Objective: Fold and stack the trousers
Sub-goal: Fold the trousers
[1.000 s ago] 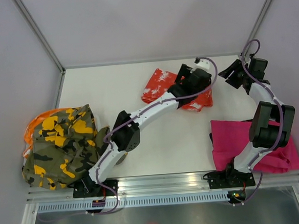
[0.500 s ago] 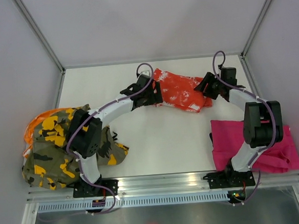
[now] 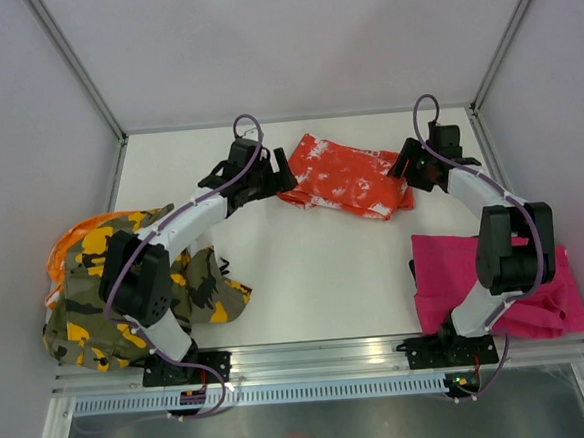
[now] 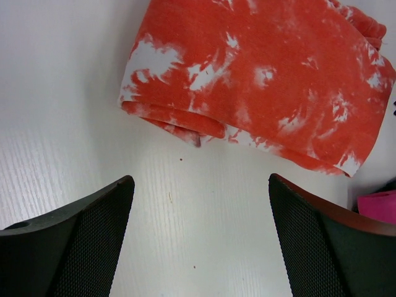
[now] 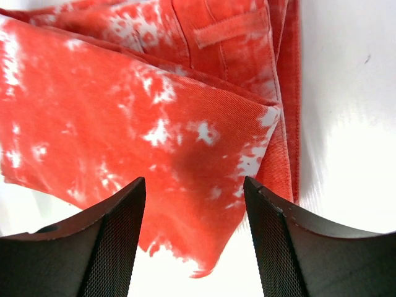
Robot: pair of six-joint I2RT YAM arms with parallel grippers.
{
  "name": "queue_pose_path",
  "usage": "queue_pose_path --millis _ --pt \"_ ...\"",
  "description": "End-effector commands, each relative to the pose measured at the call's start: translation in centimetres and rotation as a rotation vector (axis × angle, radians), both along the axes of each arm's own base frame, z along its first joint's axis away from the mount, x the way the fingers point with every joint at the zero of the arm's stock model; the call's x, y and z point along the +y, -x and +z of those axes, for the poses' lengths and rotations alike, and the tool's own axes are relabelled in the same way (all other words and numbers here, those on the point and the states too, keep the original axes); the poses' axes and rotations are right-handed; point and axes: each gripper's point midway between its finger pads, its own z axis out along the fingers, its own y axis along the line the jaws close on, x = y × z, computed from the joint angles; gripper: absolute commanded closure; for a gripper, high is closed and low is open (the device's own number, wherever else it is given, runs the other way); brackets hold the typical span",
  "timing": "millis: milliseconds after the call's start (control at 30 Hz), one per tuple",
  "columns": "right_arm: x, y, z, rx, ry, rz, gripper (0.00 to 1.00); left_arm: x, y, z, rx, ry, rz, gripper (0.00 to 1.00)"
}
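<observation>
My left claw point(image 3: 275, 177) stands spread wide and grips nothing. In its wrist view only bare white counter point(image 4: 198, 247) shows between the two black mesh-faced fingers point(image 4: 86, 235). It sits at the left end of the bright orange-red soft cloth trousers with white blotchy splatter print point(image 3: 347, 180), just short of their folded edge.

My right claw point(image 3: 410, 167) is also parted, at the opposite, right end of the same pair. From its wrist camera the fingers point(image 5: 284, 247) frame the printed cloth point(image 5: 124, 93), where a stitched seam and a belt-loop-like strip show near the top. The cloth looks flat and unpinched, though I cannot tell from here whether the fingertips touch it.

The orange-red trousers lie folded into a compact slanted bundle toward the far middle of the counter, between the two claws.

Well apart from them, a crumpled olive, yellow and black camouflage cloth pair point(image 3: 116, 281) is heaped at the near left edge, with a strip of plain orange fabric point(image 3: 63, 245) showing along its far-left side. The plain magenta pink cloth pair point(image 3: 451, 273) lies folded at the near right corner, partly behind the right arm. A corner of it shows in the left wrist view point(image 4: 377, 207).
</observation>
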Motion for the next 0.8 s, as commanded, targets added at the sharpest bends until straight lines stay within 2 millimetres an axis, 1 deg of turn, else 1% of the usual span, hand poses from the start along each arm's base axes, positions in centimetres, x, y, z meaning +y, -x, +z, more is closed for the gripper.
queue_pose_path --millis 0,33,67,167,233,267,367,400,467,500,533,567,600,633,667,700,767 --pt "-1.0 -0.2 2.4 -0.052 0.051 -0.031 0.29 -0.6 0.1 0.6 -0.027 0.018 -0.078 0.06" --pt "-0.8 0.0 1.9 -0.039 0.04 -0.029 0.29 -0.3 -0.1 0.7 -0.031 0.018 -0.076 0.06" --pt "-0.7 0.4 0.7 -0.008 0.039 -0.031 0.29 -0.4 -0.1 0.9 -0.034 0.027 -0.093 0.06" --pt "-0.6 1.2 -1.4 0.029 0.044 -0.039 0.29 -0.1 -0.5 1.6 -0.04 0.048 -0.114 0.05" --pt "-0.4 0.9 -1.8 0.009 0.025 -0.053 0.29 0.1 -0.6 1.9 -0.045 0.057 -0.122 0.05" --pt "-0.1 1.0 -2.6 0.018 0.008 -0.043 0.29 0.2 -0.5 1.9 -0.047 0.054 -0.127 0.05" --pt "0.2 0.1 -3.0 0.01 -0.004 -0.03 0.3 0.5 -0.5 1.5 -0.039 0.047 -0.117 0.06" --pt "1.4 -0.1 -3.1 0.004 -0.005 -0.002 0.32 0.6 -0.4 1.4 -0.036 0.048 -0.114 0.06" --pt "1.9 -0.9 -3.1 -0.002 -0.019 0.009 0.39 0.8 0.0 1.2 -0.029 0.046 -0.116 0.06" --pt "2.2 -1.2 -3.0 -0.006 -0.03 0.017 0.42 1.0 0.1 1.4 -0.034 0.045 -0.109 0.06" --pt "2.3 -1.7 -2.7 -0.018 -0.032 0.022 0.55 1.4 0.0 1.4 -0.039 0.032 -0.094 0.06" --pt "2.3 -1.9 -2.7 -0.017 -0.033 0.023 0.62 1.7 0.4 1.0 -0.029 0.023 -0.088 0.06" --pt "2.4 -2.1 -2.6 -0.022 -0.03 0.026 0.69 2.0 0.5 1.3 -0.039 0.02 -0.08 0.06" --pt "2.2 -2.4 -2.3 -0.03 -0.024 0.023 0.82 2.4 0.6 1.3 -0.04 0.013 -0.07 0.06" --pt "2.2 -2.4 -2.0 -0.035 -0.016 0.027 0.9 2.6 0.8 1.0 -0.031 0.008 -0.066 0.06" --pt "2.2 -2.5 -1.6 -0.045 -0.012 0.029 0.99 2.9 0.8 1.1 -0.033 0.009 -0.061 0.06" --pt "2.0 -3.0 0.0 -0.082 0.002 0.028 1.0 3.3 1.0 1.3 -0.039 0.007 -0.054 0.06"
